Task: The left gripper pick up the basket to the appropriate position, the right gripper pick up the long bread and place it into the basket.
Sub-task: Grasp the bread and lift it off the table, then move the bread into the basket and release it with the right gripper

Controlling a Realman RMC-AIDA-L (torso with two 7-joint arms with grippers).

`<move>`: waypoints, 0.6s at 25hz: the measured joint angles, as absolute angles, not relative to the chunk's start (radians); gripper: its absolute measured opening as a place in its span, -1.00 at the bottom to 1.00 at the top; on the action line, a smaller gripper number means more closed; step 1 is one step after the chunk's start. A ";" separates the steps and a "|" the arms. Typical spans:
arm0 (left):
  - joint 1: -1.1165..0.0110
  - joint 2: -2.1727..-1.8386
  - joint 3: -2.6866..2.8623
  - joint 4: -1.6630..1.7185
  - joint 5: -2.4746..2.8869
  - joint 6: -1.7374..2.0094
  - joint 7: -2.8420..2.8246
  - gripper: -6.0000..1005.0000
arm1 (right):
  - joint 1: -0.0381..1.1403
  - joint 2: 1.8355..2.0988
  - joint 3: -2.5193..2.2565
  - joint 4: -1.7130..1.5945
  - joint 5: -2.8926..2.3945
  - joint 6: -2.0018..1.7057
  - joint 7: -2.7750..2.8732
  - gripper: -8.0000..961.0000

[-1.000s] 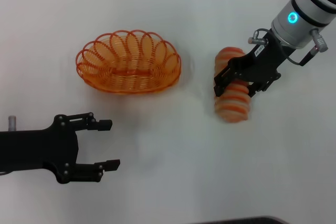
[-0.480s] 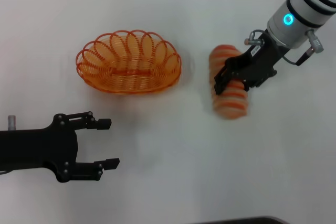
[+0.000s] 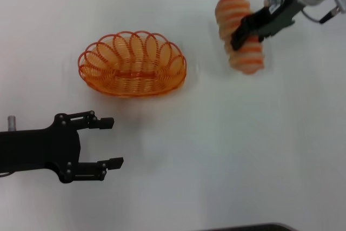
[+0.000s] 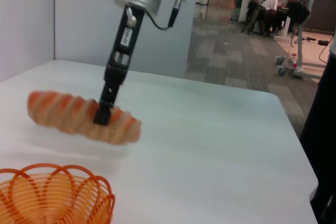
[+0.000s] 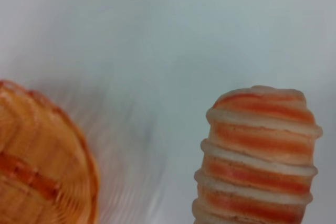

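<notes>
The right gripper clamps the long bread crosswise at its middle, holding it balanced in the air, well right of the basket. The left gripper, fingers spread and empty, hangs near the basket's front, leaving it clear for loading.

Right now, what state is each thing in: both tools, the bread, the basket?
right tool: shut on the long bread, raised off the table, to the right of the basket.
long bread: held across its middle, clear of the table in the left wrist view.
basket: empty, resting on the table, ungripped.
left tool: open, holding nothing, near side of the basket, apart from it.
</notes>
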State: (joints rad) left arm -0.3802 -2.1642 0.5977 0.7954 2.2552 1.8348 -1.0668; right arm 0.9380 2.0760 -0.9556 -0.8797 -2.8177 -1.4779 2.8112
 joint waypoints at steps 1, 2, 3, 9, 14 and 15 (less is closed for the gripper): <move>-0.382 -2.164 0.596 0.792 2.253 1.832 -1.067 0.59 | 0.939 2.075 -0.958 -0.895 -2.822 -1.475 2.791 0.21; -0.385 -2.164 0.595 0.786 2.251 1.828 -1.068 0.59 | 0.941 2.074 -0.961 -0.909 -2.825 -1.473 2.769 0.20; -0.388 -2.164 0.594 0.780 2.249 1.822 -1.068 0.59 | 0.946 2.074 -0.966 -0.923 -2.825 -1.469 2.739 0.19; -0.392 -2.163 0.593 0.767 2.247 1.797 -1.069 0.59 | 0.987 2.087 -1.009 -0.953 -2.728 -1.399 2.518 0.10; -0.393 -2.163 0.588 0.760 2.244 1.794 -1.073 0.59 | 1.005 2.084 -1.068 -0.982 -2.530 -1.401 2.310 0.01; -0.393 -2.163 0.581 0.758 2.243 1.787 -1.081 0.59 | 1.013 2.084 -1.075 -0.984 -2.511 -1.418 2.271 0.00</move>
State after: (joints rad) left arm -0.3928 -2.1630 0.5811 0.7583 2.2429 1.7865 -1.0811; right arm 1.0126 2.0836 -1.0752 -0.9842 -2.5113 -1.4182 2.2711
